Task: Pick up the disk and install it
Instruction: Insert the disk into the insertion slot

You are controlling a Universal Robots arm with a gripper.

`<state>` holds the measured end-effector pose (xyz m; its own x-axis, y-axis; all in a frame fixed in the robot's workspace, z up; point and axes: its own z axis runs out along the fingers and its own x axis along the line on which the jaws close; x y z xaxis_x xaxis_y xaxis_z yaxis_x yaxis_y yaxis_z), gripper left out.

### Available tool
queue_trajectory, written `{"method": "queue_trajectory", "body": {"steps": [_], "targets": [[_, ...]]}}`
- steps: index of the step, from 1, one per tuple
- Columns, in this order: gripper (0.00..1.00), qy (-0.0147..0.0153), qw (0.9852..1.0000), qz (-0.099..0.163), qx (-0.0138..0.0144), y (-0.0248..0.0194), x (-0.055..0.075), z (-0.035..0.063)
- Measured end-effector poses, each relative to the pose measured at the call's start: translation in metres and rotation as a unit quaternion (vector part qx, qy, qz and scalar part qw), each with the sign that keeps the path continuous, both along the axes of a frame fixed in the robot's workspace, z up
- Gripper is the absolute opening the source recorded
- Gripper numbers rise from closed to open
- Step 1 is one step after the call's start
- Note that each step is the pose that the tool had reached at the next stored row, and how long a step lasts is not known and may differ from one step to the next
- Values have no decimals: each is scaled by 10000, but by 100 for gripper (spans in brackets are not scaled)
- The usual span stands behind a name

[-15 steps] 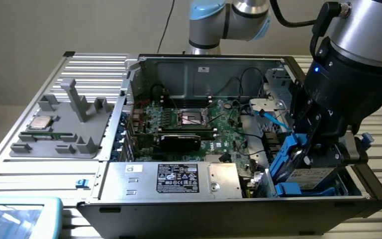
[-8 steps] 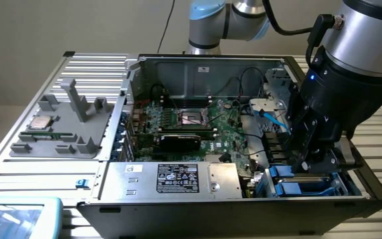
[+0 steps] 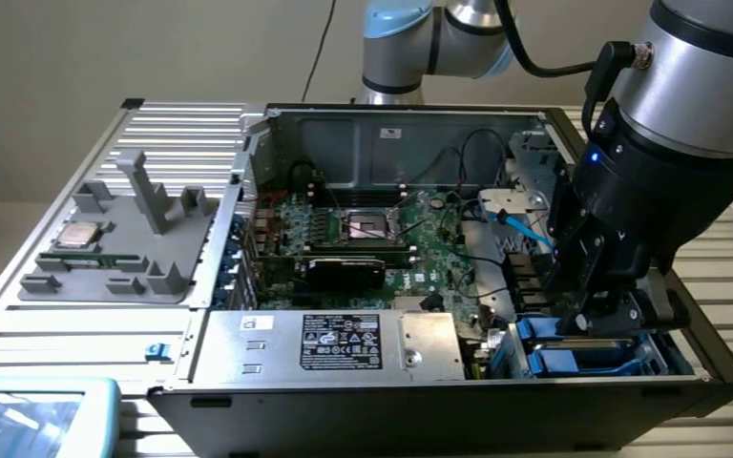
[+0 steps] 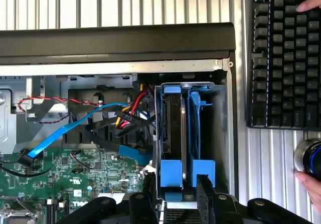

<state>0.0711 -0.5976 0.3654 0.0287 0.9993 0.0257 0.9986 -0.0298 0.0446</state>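
Observation:
The disk (image 4: 174, 133) stands on edge inside the drive bay (image 4: 224, 133) at the corner of the open computer case, with blue carrier rails around it. A second blue carrier (image 4: 200, 133) sits right beside it. My gripper (image 4: 178, 199) hovers just over the disk's end. Its black fingers (image 4: 150, 196) stand apart on either side of that end, and the gripper is open; I cannot tell whether they touch the rails. In the exterior view my gripper (image 3: 602, 320) hangs low over the blue carriers (image 3: 571, 361) at the case's front, on that view's right.
The case holds a green motherboard (image 3: 380, 239), blue and coloured cables (image 4: 75, 128), and a grey metal box with a black label (image 3: 341, 343). A grey fixture with a small silver chip (image 3: 80, 235) lies on the exterior view's left. Beside the case a person's fingers rest on a black keyboard (image 4: 281, 58) and a knob (image 4: 308, 156).

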Motion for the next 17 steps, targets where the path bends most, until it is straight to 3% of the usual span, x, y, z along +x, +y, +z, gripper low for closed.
{"method": "queue_trajectory", "body": {"steps": [10, 12, 15, 17], "targets": [[45, 1, 10000, 0, 2, 0, 1, 0], [45, 26, 10000, -1, 4, -4, 27, 12], [45, 67, 10000, 0, 5, -5, 80, 112], [45, 68, 10000, -1, 4, -5, 85, 203]]}}
